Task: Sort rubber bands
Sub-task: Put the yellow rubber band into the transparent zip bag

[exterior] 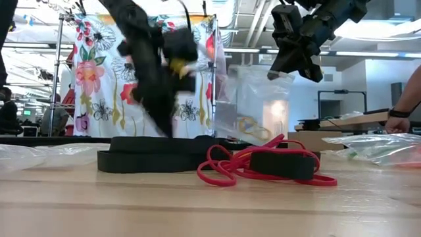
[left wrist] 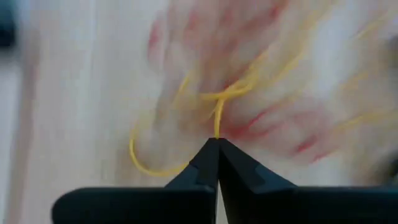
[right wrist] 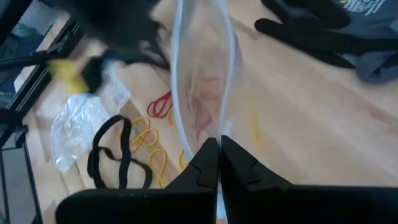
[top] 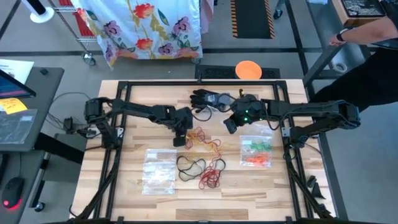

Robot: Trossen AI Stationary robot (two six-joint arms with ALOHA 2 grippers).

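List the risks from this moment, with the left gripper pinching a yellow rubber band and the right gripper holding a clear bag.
1. The left gripper is shut on a thin yellow rubber band that looks tangled with others in the yellow and red pile; lifting may drag extras along.
2. The right gripper is shut on the edge of a clear plastic bag, whose mouth looks narrow; a drop could miss it.

Two dark jointed arms (top: 149,113) (one shows a green light), black pointed jaws.
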